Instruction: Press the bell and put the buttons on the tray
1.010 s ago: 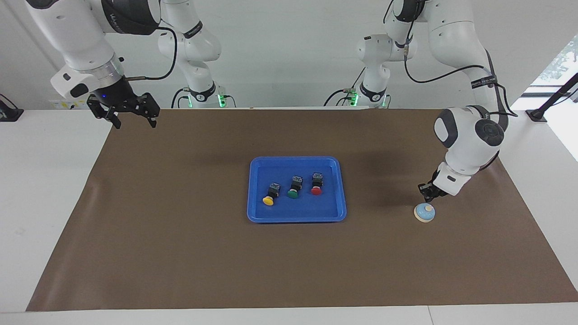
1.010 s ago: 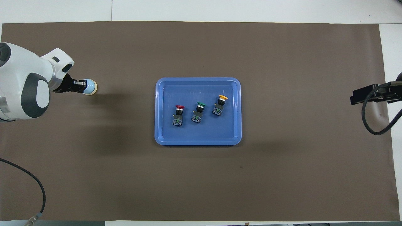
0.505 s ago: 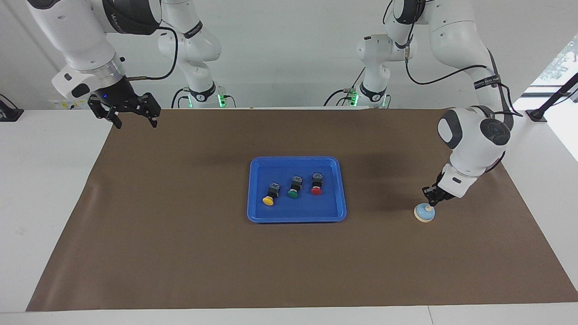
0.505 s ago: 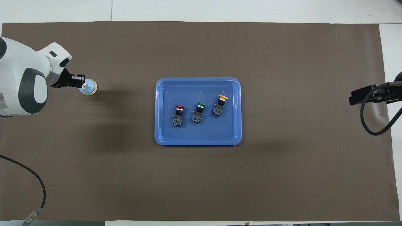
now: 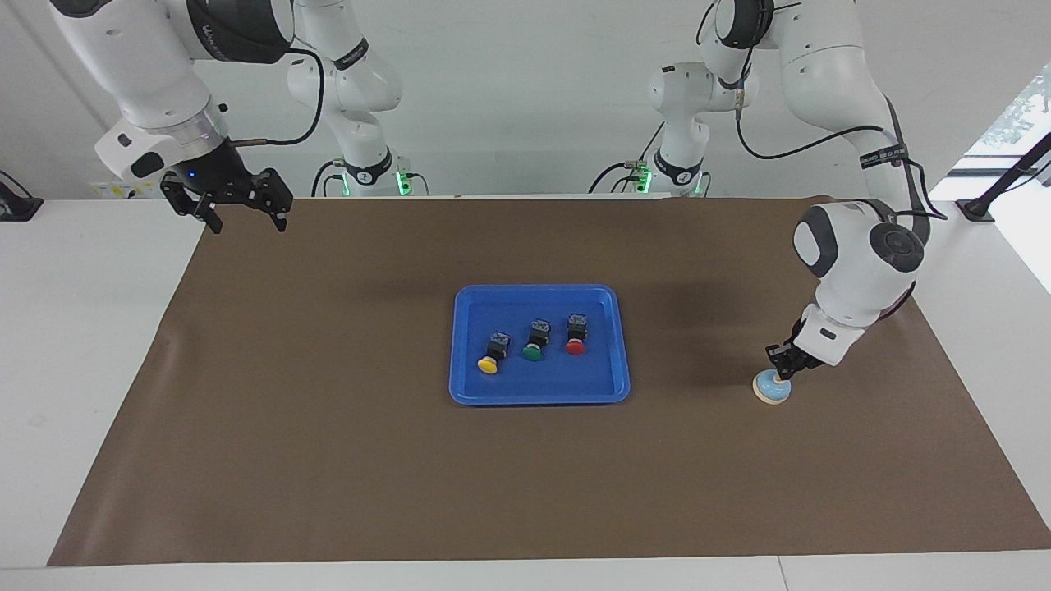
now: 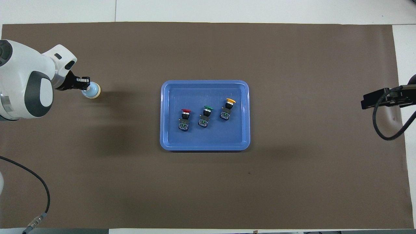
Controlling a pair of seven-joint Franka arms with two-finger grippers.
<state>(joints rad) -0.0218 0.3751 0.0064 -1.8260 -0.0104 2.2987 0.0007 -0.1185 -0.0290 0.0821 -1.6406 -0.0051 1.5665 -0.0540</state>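
The light-blue bell (image 5: 772,391) stands on the brown mat toward the left arm's end of the table; it also shows in the overhead view (image 6: 92,91). My left gripper (image 5: 781,371) is shut, and its tips rest on the bell's top and hide the knob. The blue tray (image 5: 540,398) lies mid-table. On it lie the yellow button (image 5: 488,364), the green button (image 5: 532,352) and the red button (image 5: 575,345) in a row. My right gripper (image 5: 246,223) is open and empty, raised over the mat's edge at the right arm's end, where it waits.
The brown mat (image 5: 328,460) covers most of the white table. A black cable (image 6: 39,191) trails over the mat's near corner at the left arm's end. The tray (image 6: 204,148) has bare floor around the buttons.
My left gripper has come down from just above the bell onto its top, covering the cream knob. The right gripper, tray and buttons have stayed put.
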